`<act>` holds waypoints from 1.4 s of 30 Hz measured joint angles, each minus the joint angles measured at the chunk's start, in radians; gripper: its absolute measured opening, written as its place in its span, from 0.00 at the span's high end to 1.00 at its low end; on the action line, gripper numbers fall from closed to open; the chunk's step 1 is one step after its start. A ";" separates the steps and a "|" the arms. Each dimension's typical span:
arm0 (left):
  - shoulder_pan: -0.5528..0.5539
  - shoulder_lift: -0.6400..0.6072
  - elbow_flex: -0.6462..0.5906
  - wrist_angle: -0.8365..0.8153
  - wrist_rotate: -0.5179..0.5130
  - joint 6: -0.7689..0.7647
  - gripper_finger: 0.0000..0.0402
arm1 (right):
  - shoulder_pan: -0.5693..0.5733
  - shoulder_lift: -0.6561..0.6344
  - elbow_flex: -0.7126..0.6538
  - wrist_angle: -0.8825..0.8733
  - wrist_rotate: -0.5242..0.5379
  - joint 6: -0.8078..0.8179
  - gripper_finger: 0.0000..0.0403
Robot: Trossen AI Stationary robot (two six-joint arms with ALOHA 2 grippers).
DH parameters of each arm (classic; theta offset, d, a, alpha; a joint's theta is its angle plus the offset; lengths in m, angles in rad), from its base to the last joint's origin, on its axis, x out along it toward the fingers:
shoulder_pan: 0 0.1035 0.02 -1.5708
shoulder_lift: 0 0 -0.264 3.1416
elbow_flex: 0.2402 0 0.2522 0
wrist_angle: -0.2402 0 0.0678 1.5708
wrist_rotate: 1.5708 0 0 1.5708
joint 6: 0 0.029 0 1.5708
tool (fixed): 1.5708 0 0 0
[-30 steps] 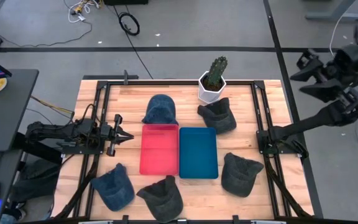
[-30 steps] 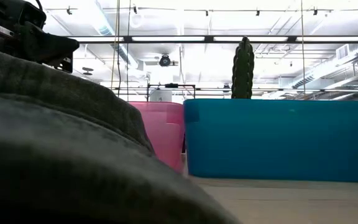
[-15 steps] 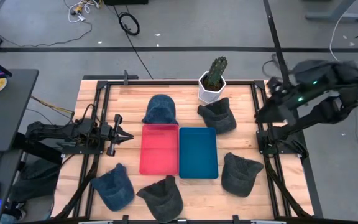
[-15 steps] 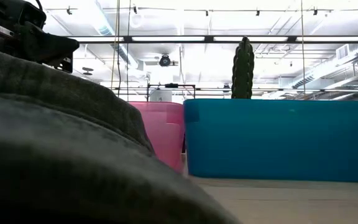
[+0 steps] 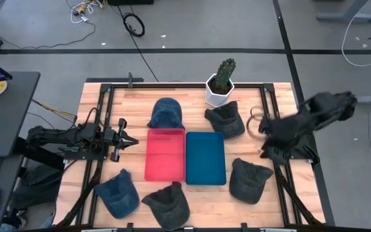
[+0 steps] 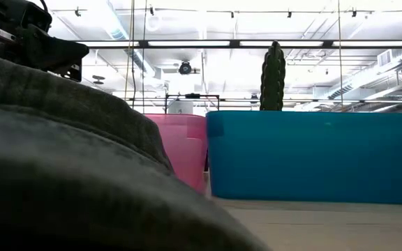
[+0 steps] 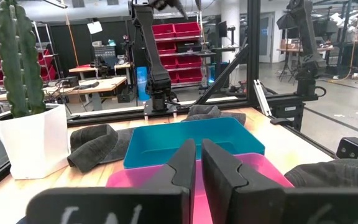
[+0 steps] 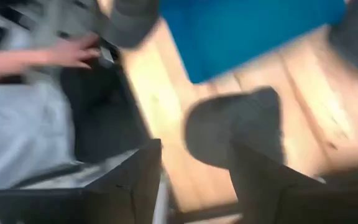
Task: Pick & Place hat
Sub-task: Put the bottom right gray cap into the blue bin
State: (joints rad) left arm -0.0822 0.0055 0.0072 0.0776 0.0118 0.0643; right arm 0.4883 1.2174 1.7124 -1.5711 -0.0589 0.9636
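My right gripper (image 8: pixel 194 180): jaws apart, empty, above the table's right edge by the dark grey cap (image 5: pixel 248 180).
My left gripper (image 5: pixel 126 140): jaws together, beside red tray (image 5: pixel 165 155).

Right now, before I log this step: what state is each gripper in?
Left gripper: fingers shut, holding nothing, parked at the table's left edge.
Right gripper: fingers open, empty, above the table's right side.
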 joint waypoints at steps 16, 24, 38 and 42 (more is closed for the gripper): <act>0.000 0.000 0.000 0.000 0.000 0.000 0.93 | 0.235 -0.001 -0.479 0.210 0.021 0.232 0.53; 0.000 0.000 0.000 0.000 0.000 0.000 0.93 | 0.235 -0.001 -0.604 0.412 0.017 0.233 0.53; 0.000 0.000 0.000 0.000 0.000 0.000 0.93 | 0.232 -0.001 -0.723 0.883 -0.064 0.064 0.53; 0.000 0.000 0.000 0.000 0.000 0.000 0.93 | 0.236 -0.001 -0.723 0.866 -0.053 -0.027 0.53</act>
State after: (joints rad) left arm -0.0823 0.0055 0.0071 0.0776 0.0120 0.0639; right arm 0.7245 1.2163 0.9897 -0.7056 -0.1124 0.9369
